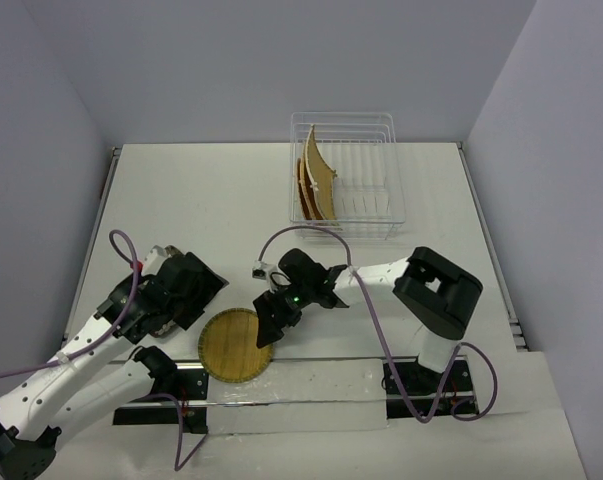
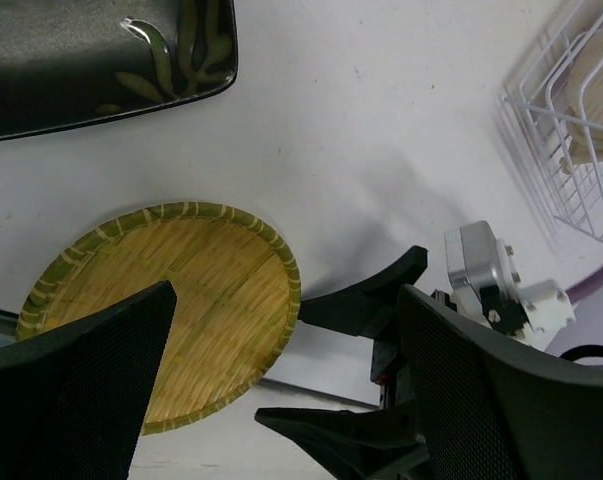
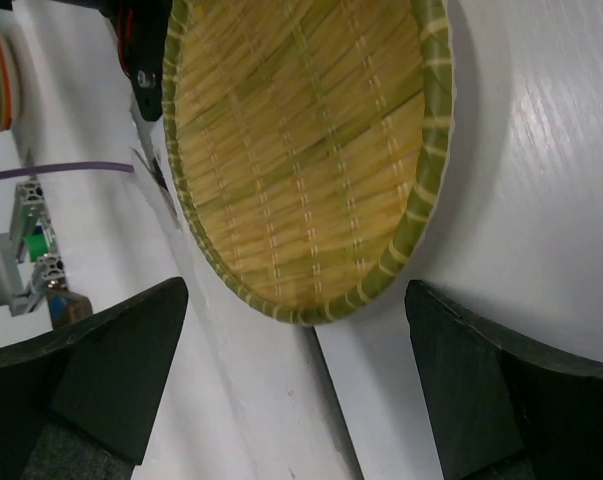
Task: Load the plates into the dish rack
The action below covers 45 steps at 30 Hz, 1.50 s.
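Note:
A yellow round woven plate (image 1: 236, 345) lies flat on the table near the front edge; it also shows in the left wrist view (image 2: 171, 300) and the right wrist view (image 3: 301, 150). My right gripper (image 1: 277, 322) is open, low at the plate's right rim, with the rim between its fingers (image 3: 296, 330). My left gripper (image 1: 186, 300) is open and empty, held above the table left of the plate (image 2: 286, 300). A black floral plate (image 2: 101, 60) lies flat beside it. The dish rack (image 1: 366, 215) stands at the back with woven plates (image 1: 316, 185) upright in its left part.
A seam and a metal rail (image 1: 311, 375) run along the table's front edge by the arm bases. The right gripper's fingers (image 2: 366, 300) and white camera (image 2: 486, 275) show in the left wrist view. The rack's wire side (image 2: 571, 150) shows at the right there.

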Tool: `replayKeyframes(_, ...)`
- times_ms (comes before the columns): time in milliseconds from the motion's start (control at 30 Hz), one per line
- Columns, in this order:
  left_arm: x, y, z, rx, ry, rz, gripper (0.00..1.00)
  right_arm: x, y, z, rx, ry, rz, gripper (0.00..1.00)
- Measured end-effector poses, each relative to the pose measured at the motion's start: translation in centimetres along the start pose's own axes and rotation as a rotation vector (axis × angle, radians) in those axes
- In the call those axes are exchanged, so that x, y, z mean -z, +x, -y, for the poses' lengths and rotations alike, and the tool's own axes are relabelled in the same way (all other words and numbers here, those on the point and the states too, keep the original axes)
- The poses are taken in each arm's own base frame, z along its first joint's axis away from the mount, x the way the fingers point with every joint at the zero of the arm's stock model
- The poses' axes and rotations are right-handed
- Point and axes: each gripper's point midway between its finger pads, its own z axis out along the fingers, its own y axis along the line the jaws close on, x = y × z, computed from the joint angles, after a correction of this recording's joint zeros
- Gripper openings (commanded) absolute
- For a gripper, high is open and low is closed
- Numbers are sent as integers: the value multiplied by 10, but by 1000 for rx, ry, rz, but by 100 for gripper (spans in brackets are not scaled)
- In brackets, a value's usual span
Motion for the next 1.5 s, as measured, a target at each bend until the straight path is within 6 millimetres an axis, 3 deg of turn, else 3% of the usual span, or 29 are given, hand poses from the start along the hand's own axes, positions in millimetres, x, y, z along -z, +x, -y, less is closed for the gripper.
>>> replayKeyframes(167,0,-2,1,0,4,10,99,-10,-7,-3,-22,-44,-10,87)
replayKeyframes(467,4,-7,4,0,34,30,99,-23,-14,5,-82,-32,-12,60)
replayKeyframes(600,7,-8,5,-1,51,36,99,-25,-14,11,-109,-4,-10,41)
replayKeyframes(800,8,-9,3,-2,53,36,99,-29,-12,20,-154,29,-16,24)
replayKeyframes(900,10,-9,5,1,66,38,99,-28,-13,23,-178,39,-13,2)
replayKeyframes(933,11,-9,6,-3,72,38,99,-27,-14,22,-192,31,-13,0)
replayKeyframes(1133,8,-7,11,-44,85,25,99,-17,-15,22,-223,8,4,0)
replayKeyframes(1500,-13,10,35,-162,125,-41,99,60,-9,68,-401,39,192,0)
